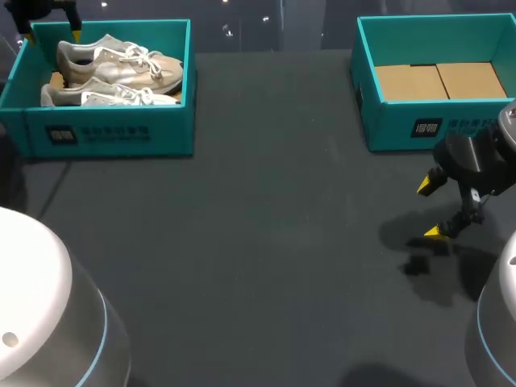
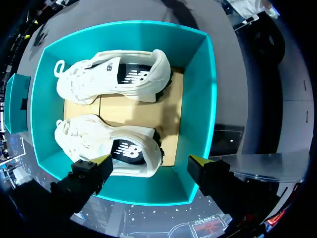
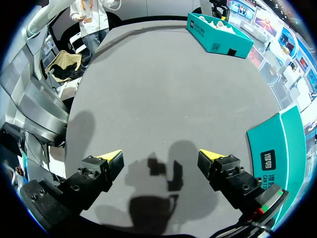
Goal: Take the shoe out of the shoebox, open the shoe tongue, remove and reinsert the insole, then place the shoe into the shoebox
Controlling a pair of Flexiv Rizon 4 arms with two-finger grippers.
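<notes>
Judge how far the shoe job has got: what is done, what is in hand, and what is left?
Done: nothing visible; both shoes lie in the left box. In hand: the left jaws hang open above that box; the right jaws stand open over the table by the right box, which holds no shoe. Left: lift a shoe out, open its tongue, pull and refit the insole, box it.

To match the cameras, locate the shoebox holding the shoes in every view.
Head view: shoebox at the far left corner of the table.
Left wrist view: close ahead of the left tool.
Right wrist view: far across the table ahead of the right tool.
Shared landmark: the white shoes inside it.
</notes>
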